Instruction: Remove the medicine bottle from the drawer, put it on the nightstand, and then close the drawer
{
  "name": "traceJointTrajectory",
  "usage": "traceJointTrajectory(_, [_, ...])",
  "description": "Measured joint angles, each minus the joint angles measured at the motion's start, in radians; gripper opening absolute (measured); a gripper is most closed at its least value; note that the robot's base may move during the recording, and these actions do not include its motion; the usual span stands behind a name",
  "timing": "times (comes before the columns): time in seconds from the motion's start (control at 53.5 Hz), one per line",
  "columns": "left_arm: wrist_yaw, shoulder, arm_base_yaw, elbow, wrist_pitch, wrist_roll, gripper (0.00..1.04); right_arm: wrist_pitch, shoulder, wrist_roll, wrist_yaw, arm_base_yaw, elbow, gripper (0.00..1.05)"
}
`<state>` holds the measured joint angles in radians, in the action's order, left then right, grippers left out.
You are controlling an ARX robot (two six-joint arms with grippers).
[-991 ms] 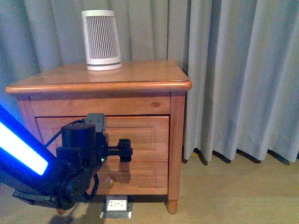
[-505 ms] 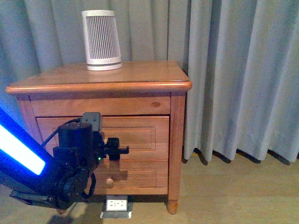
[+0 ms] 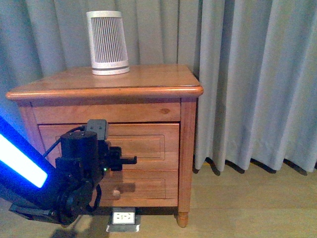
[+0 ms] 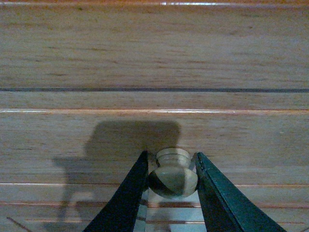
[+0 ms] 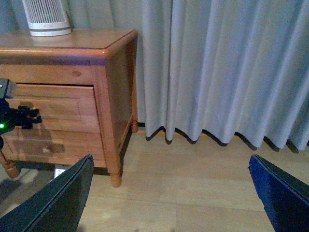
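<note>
The nightstand [image 3: 148, 79] is an orange-brown wooden cabinet with two drawers. The drawer [image 3: 148, 141], the upper one, sits level with the cabinet face. My left gripper [image 3: 130, 159] is pressed up to the drawer front. In the left wrist view, my left gripper [image 4: 171, 155] is shut on the round wooden drawer knob [image 4: 173, 178], with one finger on each side. My right gripper [image 5: 170, 159] hangs open over the wooden floor, right of the cabinet, with nothing between its fingers. The medicine bottle is out of view.
A white-grey ribbed device [image 3: 107, 42] stands at the back left of the nightstand top. The lower drawer [image 3: 148, 186] has its own knob [image 3: 116, 192]. Grey curtains [image 3: 247, 74] hang behind and to the right. A floor socket box [image 3: 124, 217] lies under the cabinet.
My left arm has shifted a little to the left, and its gripper has settled against the upper drawer front around the knob. The drawer front has not moved.
</note>
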<state>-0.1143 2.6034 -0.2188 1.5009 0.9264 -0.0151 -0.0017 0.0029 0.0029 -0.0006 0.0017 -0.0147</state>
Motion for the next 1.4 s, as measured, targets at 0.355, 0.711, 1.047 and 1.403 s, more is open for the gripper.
traceJointTrajectory(0.355, [-0.026,-0.129,-0.014,-0.331,0.191,-0.008,0.25,0.0,0.0,0.0,0.0,0.0,0.0,0.98])
traceJointTrajectory(0.711, [-0.122,-0.24,-0.064,-0.678,0.386,0.005,0.25,0.0,0.0,0.0,0.0,0.0,0.0,0.98])
traceJointTrajectory(1.047, [-0.211,-0.302,-0.114,-0.856,0.449,-0.001,0.25,0.0,0.0,0.0,0.0,0.0,0.0,0.98])
traceJointTrajectory(1.403, [-0.227,-0.404,-0.108,-0.939,0.332,-0.042,0.69,0.0,0.0,0.0,0.0,0.0,0.0,0.98])
